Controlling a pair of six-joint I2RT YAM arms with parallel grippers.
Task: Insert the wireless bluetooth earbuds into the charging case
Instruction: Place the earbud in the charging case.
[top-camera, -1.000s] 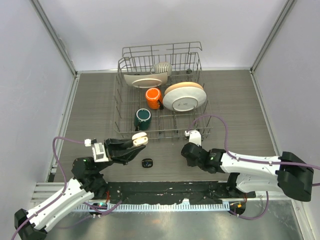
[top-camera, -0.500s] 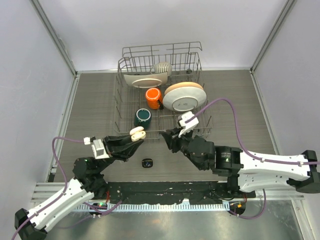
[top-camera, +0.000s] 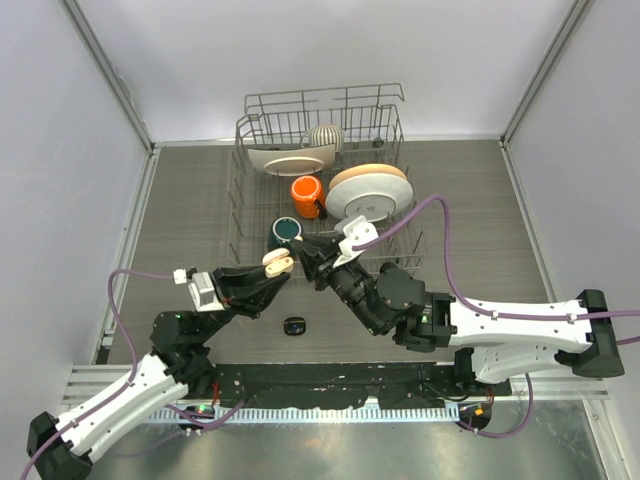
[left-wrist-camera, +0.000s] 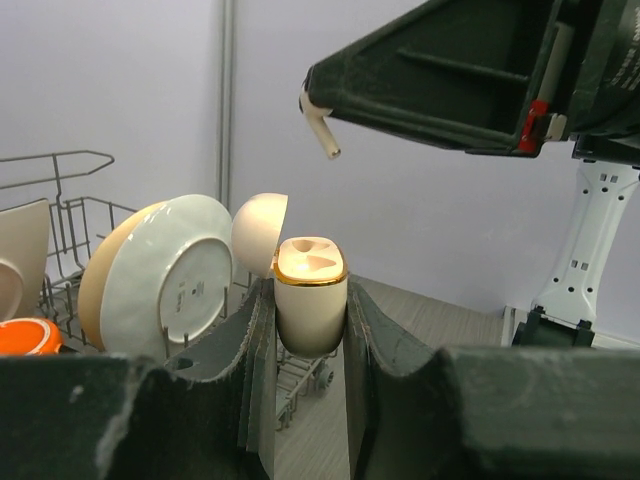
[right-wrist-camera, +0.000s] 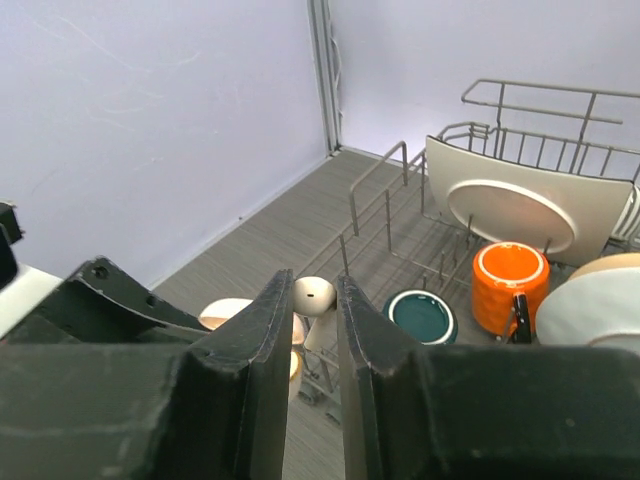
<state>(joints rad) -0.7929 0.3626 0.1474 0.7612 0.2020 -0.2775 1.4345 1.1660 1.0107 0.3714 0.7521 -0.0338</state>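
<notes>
One cream-white earbud is showing, its thin stem poking out toward 5 o'clock from the tips of the right claw, which is pinching it. In the left wrist view it is hanging at 12 o'clock above the one cream case, not touching. The left claw is clamping that case upright, with its lid swung open and two hollows showing inside a gold rim. One black case is lying on the table at 6 o'clock. The rack is holding three mugs, an orange mug, a teal mug and a striped white mug, and three plates, a round white plate, a tan plate and a cream plate.
</notes>
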